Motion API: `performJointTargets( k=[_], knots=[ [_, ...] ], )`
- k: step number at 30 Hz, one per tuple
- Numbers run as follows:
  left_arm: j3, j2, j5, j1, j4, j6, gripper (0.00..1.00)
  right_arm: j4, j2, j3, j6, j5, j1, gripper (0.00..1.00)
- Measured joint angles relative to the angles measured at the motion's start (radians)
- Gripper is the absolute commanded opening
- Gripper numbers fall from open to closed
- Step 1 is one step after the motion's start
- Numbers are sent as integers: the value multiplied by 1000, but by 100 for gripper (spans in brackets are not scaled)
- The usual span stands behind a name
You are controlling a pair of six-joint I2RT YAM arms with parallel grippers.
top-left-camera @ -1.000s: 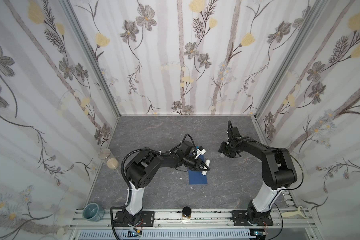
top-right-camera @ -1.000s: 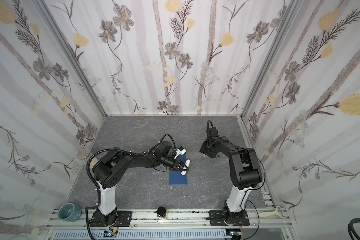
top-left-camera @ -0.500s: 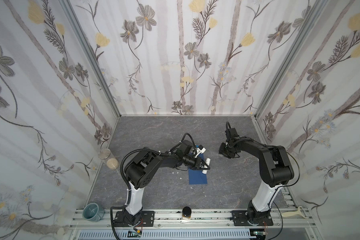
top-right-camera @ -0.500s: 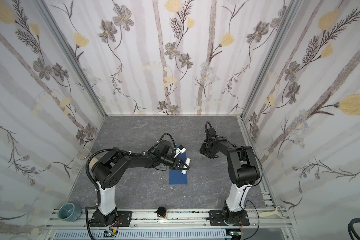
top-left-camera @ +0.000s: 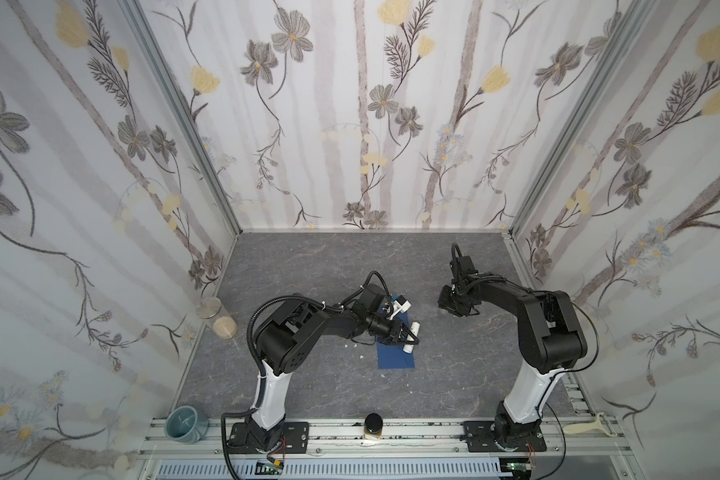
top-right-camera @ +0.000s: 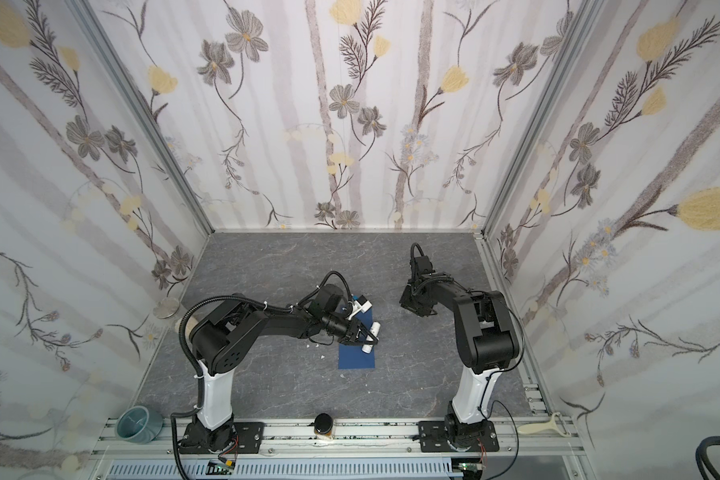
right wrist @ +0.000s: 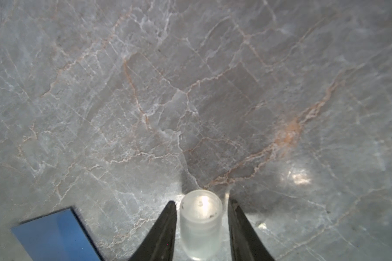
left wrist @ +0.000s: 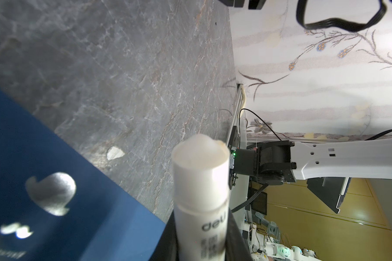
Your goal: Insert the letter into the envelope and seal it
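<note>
So the left end effector (top-left-camera: 406, 337) is clamped on an uncapped white glue stick (left wrist: 199, 198), held over the right edge of the dark blue envelope (top-left-camera: 395, 358), which lies flat on the bench (top-left-camera: 329, 266) mid-frame in both top views. Right of centre, the right end effector (right wrist: 201, 201) straddles the clear cap (right wrist: 200, 228), jaws half closed. Can't tell if it's actually pinching it.
</note>
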Motion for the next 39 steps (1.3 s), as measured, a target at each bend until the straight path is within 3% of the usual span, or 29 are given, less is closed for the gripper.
performJointTargets(
  k=[13,23,39],
  knots=[
    [-2,33,35,-37,4,-34,0,1,6,2,-27,25,-1,34],
    [10,53,62,-51,7,-55,0,1,10,8,-33,28,0,38],
    [21,57,72,-57,8,-58,0,-14,18,16,-37,51,-1,30]
  ],
)
